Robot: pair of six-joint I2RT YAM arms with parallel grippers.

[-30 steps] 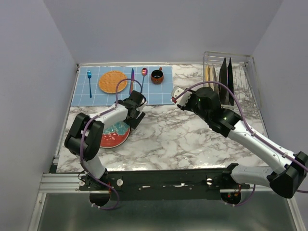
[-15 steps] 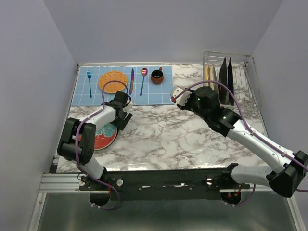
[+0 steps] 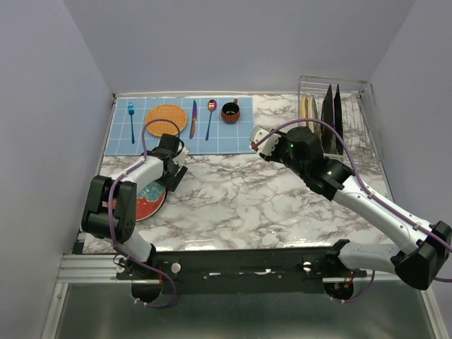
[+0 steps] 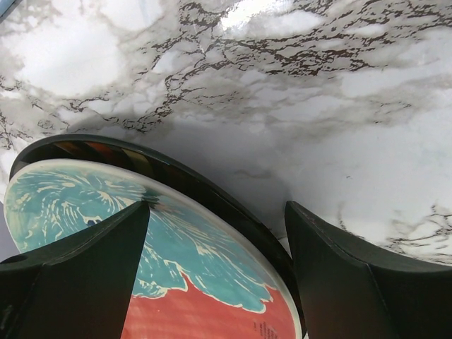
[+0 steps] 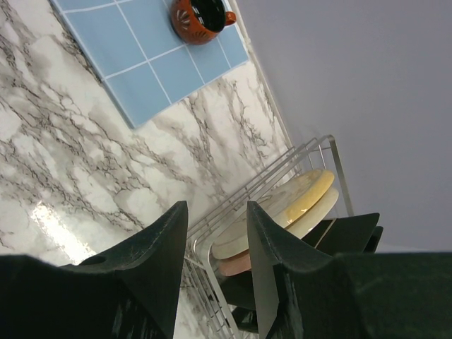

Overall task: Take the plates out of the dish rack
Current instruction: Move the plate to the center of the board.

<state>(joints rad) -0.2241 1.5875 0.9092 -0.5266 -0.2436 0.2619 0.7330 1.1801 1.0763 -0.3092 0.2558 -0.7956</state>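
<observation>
The plates (image 3: 319,113): state location. (Operator)

Technician: Several stand on edge in the dish rack (image 3: 361,123) at the far right corner of the table (image 3: 247,205), with the cream-yellow rounds toward the left and the dark squares beside them. The upright dividers keep each one vertical and apart from the next, so a rim can be taken from above. One red plate (image 4: 198,272) with a teal centre lies flat near the left edge of the table.

Operator: Left gripper (image 4: 217,208)?

Technician: Its fingers are spread wide, one on each side of the red plate's rim, and they clamp nothing. The plate rests on a dark plate. Judgement: the plate has been put down and the gripper is not gripping it.

Operator: Right gripper (image 5: 215,206)?

Technician: Its fingers are apart with nothing between them. It is aimed left toward the mat and stands well short of the wire. The wrist view lines the gap up with the cream-yellow rims, so a round plate is probably the next pick.

Operator: Hazard?

Technician: The neighbouring plates stand close together. A tilted approach could knock one against another.
</observation>
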